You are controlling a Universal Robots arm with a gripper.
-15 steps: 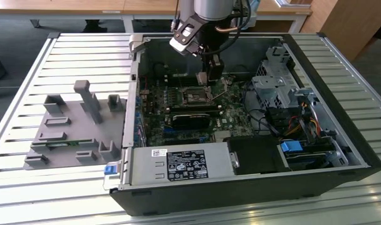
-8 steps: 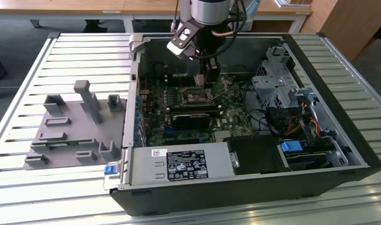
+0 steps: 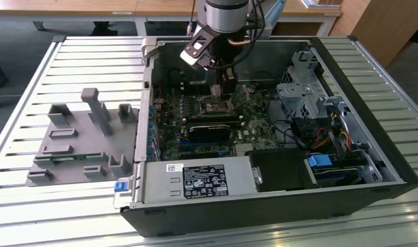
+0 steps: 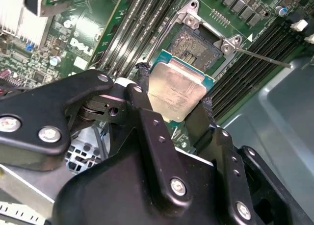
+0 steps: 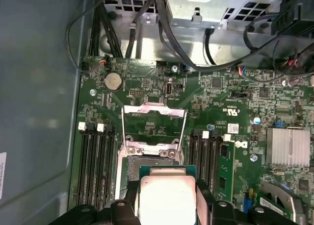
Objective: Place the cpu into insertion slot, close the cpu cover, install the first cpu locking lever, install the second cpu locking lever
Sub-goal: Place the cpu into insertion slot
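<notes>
Two black fingers (image 4: 143, 95) of the gripper (image 4: 174, 87) are clamped on opposite edges of the cpu (image 4: 176, 92), its pale metal face turned toward both wrist cameras. In the first wrist view the cpu (image 5: 167, 200) sits between the fingertips of the gripper (image 5: 168, 205) and hides the near part of the insertion slot (image 5: 130, 168). The chip is not lying in the recess.

The cpu cover (image 5: 153, 108) is swung open on the far side of the socket, and green board shows through its window. In the second wrist view the insertion slot (image 4: 196, 41) is bare, its contact field exposed, and a thin metal lever (image 4: 265, 57) sticks out from one corner of the frame. Rows of black memory slots (image 5: 95, 166) run along both sides of the socket on the motherboard (image 5: 230, 97).

In the exterior view the gripper (image 3: 227, 83) reaches down into the open computer case (image 3: 373, 154), just above the insertion slot (image 3: 216, 106) near the far wall. A grey fixture plate (image 3: 79, 149) lies on the slatted table (image 3: 30, 216) at the exterior view's left of the case.
</notes>
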